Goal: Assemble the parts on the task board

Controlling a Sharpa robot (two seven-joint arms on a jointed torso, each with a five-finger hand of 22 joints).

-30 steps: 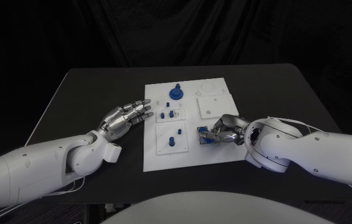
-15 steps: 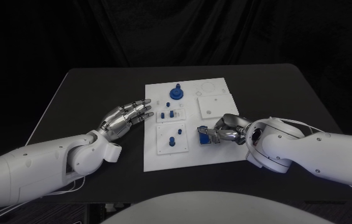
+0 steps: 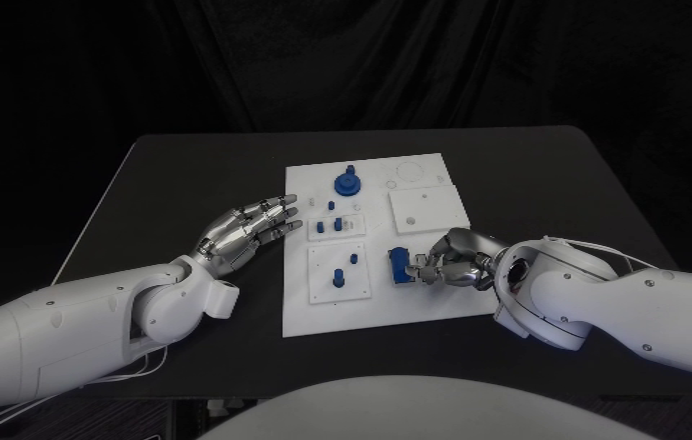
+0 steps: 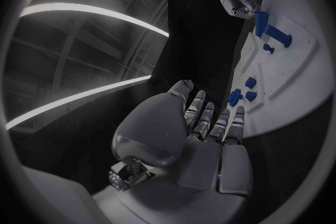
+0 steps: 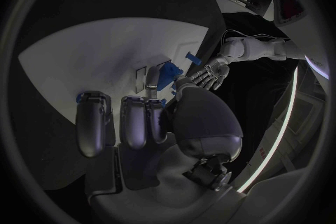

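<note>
The white task board [image 3: 364, 305] lies mid-table. A blue block [image 3: 398, 265] stands on its near right part, and my right hand [image 3: 453, 260] pinches the block's right side with its fingertips. The right wrist view shows the block [image 5: 167, 74] between a finger and the thumb of that hand [image 5: 161, 123]. My left hand [image 3: 254, 227] hovers flat and open just left of the board, holding nothing, fingers pointing at small blue pieces [image 3: 329, 226]. A blue knob [image 3: 346, 182] stands at the board's far side, and two blue pegs [image 3: 342, 269] sit in a near-left plate.
A raised white square plate [image 3: 427, 207] lies on the board's right side, just beyond my right hand. Black tabletop [image 3: 188, 175] stretches out to either side of the board. In the left wrist view the board [image 4: 294, 84] lies past my fingertips [image 4: 210, 115].
My right hand has drawn back a little to the right, and the blue block now shows more fully and stands upright. The left hand has not moved.
</note>
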